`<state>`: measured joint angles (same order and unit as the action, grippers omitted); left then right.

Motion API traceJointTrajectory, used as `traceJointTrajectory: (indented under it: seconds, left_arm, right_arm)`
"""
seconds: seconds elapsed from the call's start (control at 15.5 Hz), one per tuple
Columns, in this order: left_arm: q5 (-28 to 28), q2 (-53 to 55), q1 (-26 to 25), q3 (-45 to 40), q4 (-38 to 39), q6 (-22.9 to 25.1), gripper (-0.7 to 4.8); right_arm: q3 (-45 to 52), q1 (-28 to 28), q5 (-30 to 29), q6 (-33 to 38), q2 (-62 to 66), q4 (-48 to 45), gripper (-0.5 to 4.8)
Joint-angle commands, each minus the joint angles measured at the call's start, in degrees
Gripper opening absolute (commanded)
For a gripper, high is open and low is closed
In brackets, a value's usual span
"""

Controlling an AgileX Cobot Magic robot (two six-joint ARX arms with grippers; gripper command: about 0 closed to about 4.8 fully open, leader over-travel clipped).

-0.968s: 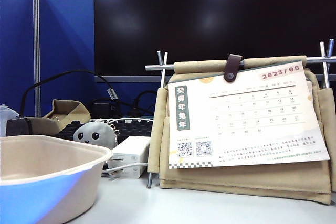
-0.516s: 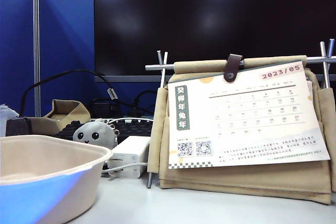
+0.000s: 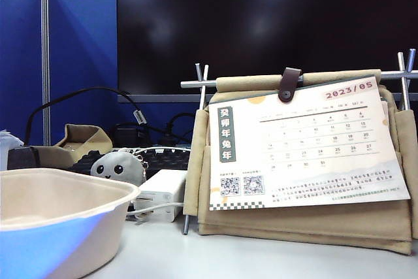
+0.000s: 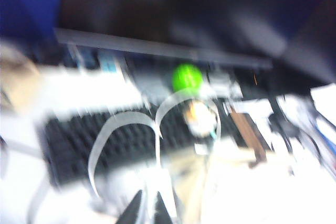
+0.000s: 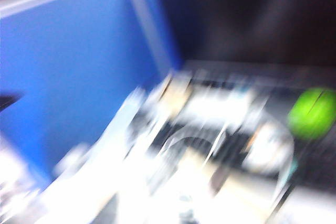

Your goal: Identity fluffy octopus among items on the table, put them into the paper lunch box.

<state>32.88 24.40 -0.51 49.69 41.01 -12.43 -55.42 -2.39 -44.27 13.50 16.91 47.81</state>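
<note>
Seeing nothing shifting across the exterior view: finding the fluffy octopus [image 3: 119, 166] still resting at nine o'clock, just beyond the paper lunch box [image 3: 98, 186] at eight. Swinging both wrist cameras into blur. Holding the left gripper [image 4: 148, 209] pressed together at six o'clock; not managing to tell the right gripper's state. Probably only approaching, not yet grasping.

Octopus sits behind the lunch box on a crowded table [image 3: 274, 259].
The fluffy octopus [image 3: 119, 166] lies behind the paper lunch box [image 3: 62, 217], a power adapter [image 3: 161, 194] just right of it, the calendar [image 3: 305, 148] propped farther right.
</note>
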Motion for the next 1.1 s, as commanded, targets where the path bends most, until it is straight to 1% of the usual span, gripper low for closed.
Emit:
traceJointTrajectory:
  seconds: [0.06,0.13,0.26,0.32,0.45,0.52,0.58,0.65,0.71,0.77,0.84,0.97,1.1]
  left_arm:
    - [3.52,4.46,0.02,0.22,1.92,5.49,0.3]
    - [3.56,5.9,0.02,0.22,2.64,6.58,0.3]
    - [3.54,8.57,0.02,0.17,3.06,7.93,0.3]
    - [3.54,9.81,0.07,0.17,3.06,7.96,0.3]
    - [3.48,11.67,0.09,0.17,3.1,9.51,0.3]
    - [3.41,13.22,0.63,0.15,3.08,9.68,0.3]
    - [3.3,14.32,1.66,0.15,3.1,10.69,0.3]
    - [3.3,15.3,2.84,0.15,3.08,10.71,0.3]
    - [3.15,16.41,4.2,0.15,3.02,10.78,0.3]
    - [2.99,17.31,5.44,0.15,2.82,11.21,0.3]
    - [2.58,18.29,7.04,0.15,2.58,12.02,0.3]
    - [-0.68,20.83,10.82,0.15,2.1,12.92,0.3]
    - [-1.33,22.51,13.55,0.15,2.1,13.18,0.3]
  right_arm:
    - [-0.59,0.46,-5.64,-5.81,4.76,10.67,1.44]
    - [-0.59,0.46,-5.64,-7.96,5.88,12.76,1.44]
    - [-0.59,2.1,-5.64,-9.03,7.91,13.68,1.45]
    - [-0.59,3.96,-5.33,-9.03,9.2,13.77,1.45]
    - [-0.59,7.96,-2.62,-9.03,11.45,14.16,1.45]
    - [-0.57,13.27,0.59,-9.05,13.6,14.62,1.45]
    - [-0.57,17.29,3.87,-9.03,15.12,14.95,1.45]
    - [-0.57,21.22,7.08,-9.03,16.83,14.91,1.45]
    - [-0.57,25.31,9.29,-9.01,18.71,14.47,1.44]
    - [-0.57,28.28,10.64,-8.68,20.0,13.79,1.44]
    - [-0.57,31.63,12.48,-8.55,21.64,12.44,1.44]
    - [-0.55,39.19,20.63,-8.59,25.64,6.93,1.44]
    - [-0.55,44.41,27.06,-8.94,28.92,2.14,1.44]
